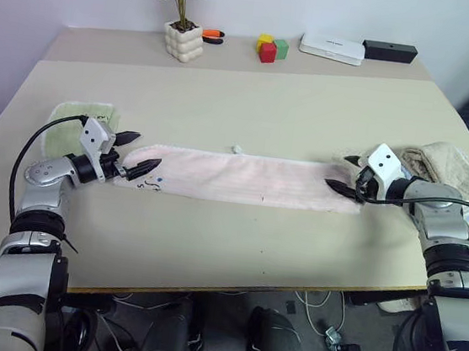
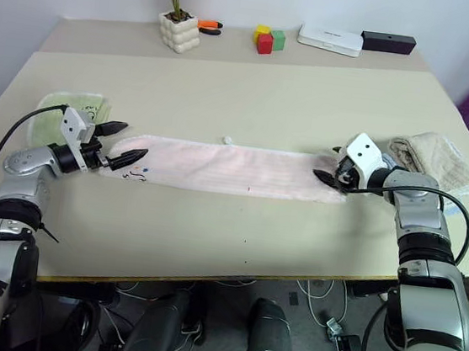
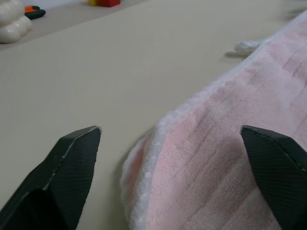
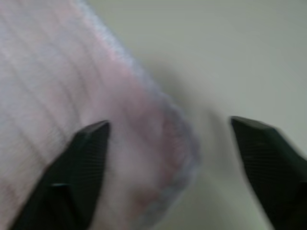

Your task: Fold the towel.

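We hold our left gripper [image 1: 134, 153] and right gripper [image 1: 344, 174] with fingers spread at opposite ends of the towel [image 1: 238, 178], a long flat strip, apparently for an end-to-end fold.

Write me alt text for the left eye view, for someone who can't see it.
A long pale pink towel lies flat across a beige table, with the robot's left tool open at one end and its right tool open at the other. A green cloth and a beige folded towel lie beside the ends.

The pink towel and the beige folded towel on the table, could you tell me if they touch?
Apart: the right eye view shows bare table between the pink towel and the beige towel.
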Motion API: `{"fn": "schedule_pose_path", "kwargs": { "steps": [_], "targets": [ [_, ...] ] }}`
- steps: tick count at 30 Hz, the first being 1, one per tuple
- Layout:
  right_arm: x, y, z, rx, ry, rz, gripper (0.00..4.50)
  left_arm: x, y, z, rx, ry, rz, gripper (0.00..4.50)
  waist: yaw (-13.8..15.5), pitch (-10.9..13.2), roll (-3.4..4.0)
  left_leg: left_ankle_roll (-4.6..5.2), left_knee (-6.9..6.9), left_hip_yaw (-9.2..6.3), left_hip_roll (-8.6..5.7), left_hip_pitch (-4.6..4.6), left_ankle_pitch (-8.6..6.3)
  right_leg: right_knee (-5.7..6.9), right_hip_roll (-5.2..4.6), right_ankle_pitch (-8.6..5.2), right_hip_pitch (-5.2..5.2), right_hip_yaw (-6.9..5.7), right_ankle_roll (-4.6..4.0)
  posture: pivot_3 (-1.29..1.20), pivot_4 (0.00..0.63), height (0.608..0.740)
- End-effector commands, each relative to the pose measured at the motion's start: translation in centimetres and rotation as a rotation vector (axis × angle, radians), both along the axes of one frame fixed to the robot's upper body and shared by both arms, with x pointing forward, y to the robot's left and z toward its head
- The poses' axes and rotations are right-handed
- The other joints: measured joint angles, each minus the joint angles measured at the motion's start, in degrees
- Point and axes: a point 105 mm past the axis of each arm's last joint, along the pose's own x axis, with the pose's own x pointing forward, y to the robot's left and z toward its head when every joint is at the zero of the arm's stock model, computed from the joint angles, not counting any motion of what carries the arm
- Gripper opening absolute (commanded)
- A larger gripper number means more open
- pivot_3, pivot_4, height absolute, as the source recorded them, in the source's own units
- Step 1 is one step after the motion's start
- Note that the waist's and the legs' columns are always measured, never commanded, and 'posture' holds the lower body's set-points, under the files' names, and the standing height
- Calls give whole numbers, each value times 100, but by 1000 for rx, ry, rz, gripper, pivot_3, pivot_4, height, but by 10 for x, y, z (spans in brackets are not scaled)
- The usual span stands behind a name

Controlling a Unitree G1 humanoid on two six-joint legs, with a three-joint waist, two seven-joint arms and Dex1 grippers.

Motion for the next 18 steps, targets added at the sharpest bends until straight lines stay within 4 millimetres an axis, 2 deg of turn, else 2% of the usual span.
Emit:
{"fn": "schedule_pose_path", "kwargs": {
  "steps": [1,2,5,7,8,9,11,12,15,16,18],
  "targets": [
    [6,-8,40,41,-179,-60,4440,6,-5,41,-64,-122,3,4500,14,1,-1,0,0,0,0,0,0,0,0,0,0,0,0,0,150,740],
    [6,-8,49,95,-207,-72,4440,6,-10,47,-96,-121,-12,4500,20,1,-1,0,1,-2,0,-1,0,0,-1,0,2,0,0,0,150,740],
    [7,0,76,266,-307,-113,3511,2,-27,66,-198,-139,-47,3283,8,0,0,1,4,-5,0,0,1,1,0,2,6,1,3,0,150,740],
    [3,12,85,312,-357,-123,2472,-2,-40,82,-244,-164,-61,2180,4,0,0,1,5,-6,1,1,1,4,2,2,7,2,4,0,150,740],
    [0,22,88,338,-372,-117,2033,-6,-49,90,-252,-184,-77,1765,3,0,0,0,5,-8,3,2,1,5,4,2,9,1,4,0,150,740],
    [-2,32,89,403,-371,-124,1362,-8,-57,99,-279,-198,-77,1171,4,0,0,-1,5,-9,3,3,2,5,5,1,10,2,6,0,150,740],
    [-7,49,87,536,-355,-148,428,-11,-71,109,-369,-189,-71,238,11,-1,0,-3,8,-11,5,4,4,11,6,0,12,2,7,0,150,740],
    [-9,56,85,583,-346,-163,16,-11,-77,110,-407,-176,-63,0,21,-1,0,-4,9,-13,5,4,4,13,7,0,12,1,7,0,150,740],
    [-11,70,71,676,-308,-234,16,-9,-91,102,-497,-124,-21,0,38,-1,1,-1,30,-18,3,5,2,22,7,-1,24,1,9,0,150,740],
    [-12,78,63,704,-280,-250,16,-7,-95,94,-517,-102,-1,0,38,-1,1,3,40,-19,3,5,-1,23,7,-1,28,0,9,0,150,740],
    [-15,101,40,733,-211,-262,16,-2,-108,66,-570,-10,67,0,31,-6,2,9,48,-21,3,6,-5,20,7,-1,35,1,10,0,150,740]
  ]
}}
